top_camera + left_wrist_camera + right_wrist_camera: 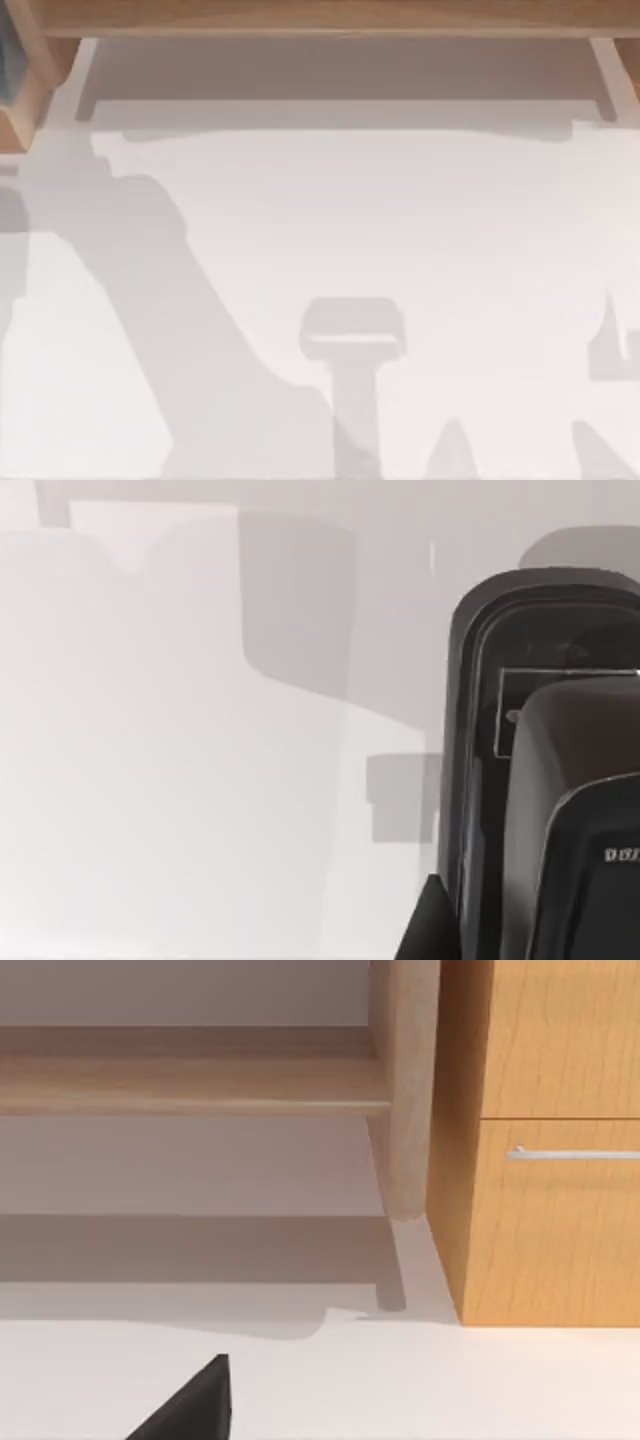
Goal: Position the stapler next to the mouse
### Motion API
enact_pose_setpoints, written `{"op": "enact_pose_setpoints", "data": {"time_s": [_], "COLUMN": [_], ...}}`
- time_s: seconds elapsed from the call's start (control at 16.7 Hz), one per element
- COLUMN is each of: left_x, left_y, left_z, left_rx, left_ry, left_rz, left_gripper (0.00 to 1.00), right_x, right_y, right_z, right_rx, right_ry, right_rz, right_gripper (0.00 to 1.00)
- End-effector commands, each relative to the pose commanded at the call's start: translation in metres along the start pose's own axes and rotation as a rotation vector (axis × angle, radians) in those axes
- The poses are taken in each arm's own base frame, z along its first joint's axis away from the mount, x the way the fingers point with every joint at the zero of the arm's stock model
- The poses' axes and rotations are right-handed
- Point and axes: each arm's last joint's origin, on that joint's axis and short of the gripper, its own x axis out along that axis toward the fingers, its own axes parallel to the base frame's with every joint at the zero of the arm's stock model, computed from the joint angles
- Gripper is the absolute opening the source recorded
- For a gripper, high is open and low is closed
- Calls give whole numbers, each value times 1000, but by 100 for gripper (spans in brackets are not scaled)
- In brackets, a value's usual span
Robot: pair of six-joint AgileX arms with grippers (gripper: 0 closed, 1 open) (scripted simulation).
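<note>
White tabletop point(420, 220) fills top view, shadows only; wooden frame point(320, 15) along upper edge.

Left wrist view: black stapler point(545, 770) at right of frame, very close to lens, pale markings on it at lower right. Probably carried under left arm for move toward mouse, but grip itself hidden; whether left fingers spread or pinching, cannot tell.

Right wrist view: wooden cabinet point(550, 1160) with drawer handle point(575, 1153) at right, black fingertip point(195, 1405) at bottom. Right gripper state cannot tell; arm looks parked.
</note>
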Motion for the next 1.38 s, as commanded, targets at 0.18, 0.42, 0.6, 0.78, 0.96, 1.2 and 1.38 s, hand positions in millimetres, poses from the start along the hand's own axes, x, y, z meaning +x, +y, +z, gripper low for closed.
{"op": "enact_pose_setpoints", "data": {"time_s": [0.18,0.42,0.6,0.78,0.96,1.2,1.38], "left_x": [11,11,11,11,11,11,11], "left_y": [-7,-7,-7,-7,-7,-7,-7], "left_z": [2,2,2,2,2,2,2], "left_rx": [28,28,28,28,28,28,28], "left_ry": [16,16,16,16,16,16,16], "left_rz": [-7,-7,-7,-7,-7,-7,-7], "left_gripper": [0,8,30,53,75,100,100], "right_x": [0,0,0,0,0,0,0], "right_y": [0,0,0,0,0,0,0], "right_z": [0,0,0,0,0,0,0], "right_rx": [0,0,0,0,0,0,0], "right_ry": [0,0,0,0,0,0,0], "right_rz": [0,0,0,0,0,0,0], "right_gripper": [100,100,100,100,100,100,100]}}
